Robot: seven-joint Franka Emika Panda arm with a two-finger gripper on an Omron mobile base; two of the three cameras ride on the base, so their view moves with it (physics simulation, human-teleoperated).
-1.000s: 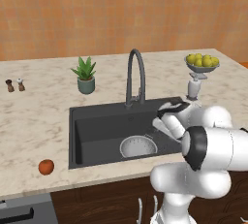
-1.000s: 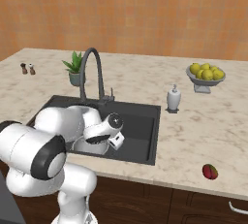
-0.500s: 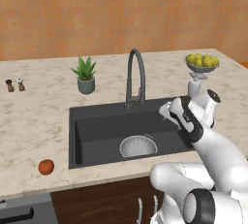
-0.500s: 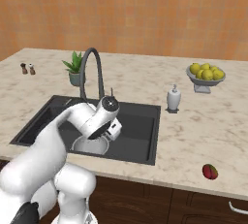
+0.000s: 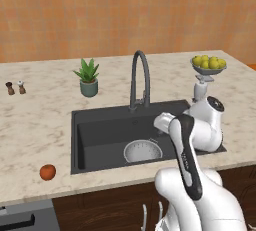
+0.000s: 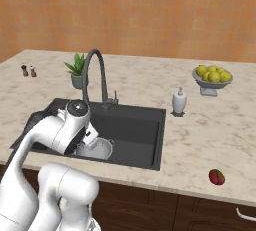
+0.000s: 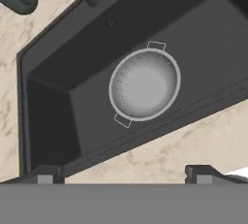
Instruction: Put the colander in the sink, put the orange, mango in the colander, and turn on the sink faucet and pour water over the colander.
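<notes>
The colander (image 7: 145, 84) sits upright on the floor of the sink (image 7: 53, 116), near the front wall, empty. The pincer (image 7: 121, 173) hangs above it with its two tips spread wide apart and nothing between them. The orange (image 5: 47, 172) lies on the worktop (image 5: 35, 125) well to the left of the basin, close to the front edge. A dark red-green fruit (image 6: 216, 177) lies on the worktop far to the right. Behind the basin stand the sink faucet (image 5: 140, 77), a potted plant (image 5: 88, 77), a soap dispenser (image 6: 179, 101) and a footed bowl of yellow-green fruits (image 6: 212, 77); two small shakers (image 5: 15, 87) stand far left. The arm's white body hides part of the colander in the right base view.
</notes>
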